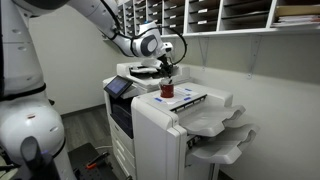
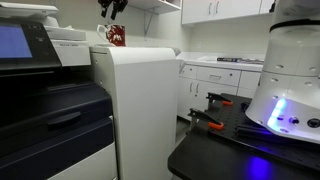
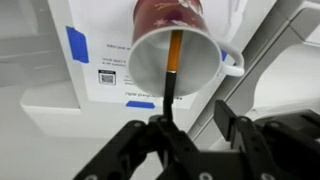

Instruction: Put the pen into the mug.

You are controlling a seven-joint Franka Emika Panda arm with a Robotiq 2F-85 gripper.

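Hovering over the dark red mug point(image 3: 165, 14), my claw point(image 3: 196, 122) is spread; the pen point(image 3: 174, 60) leans inside the mug.

A large white office printer point(image 1: 160, 130) is filling the middle in an exterior view, with pigeonhole shelves point(image 1: 200, 12) running along the white wall point(image 1: 75, 55) from twelve to two o'clock and dark floor point(image 1: 88, 130) showing at seven o'clock. In an exterior view, white upper cabinets point(image 2: 215, 10) are hanging at one o'clock above a countertop point(image 2: 225, 62).
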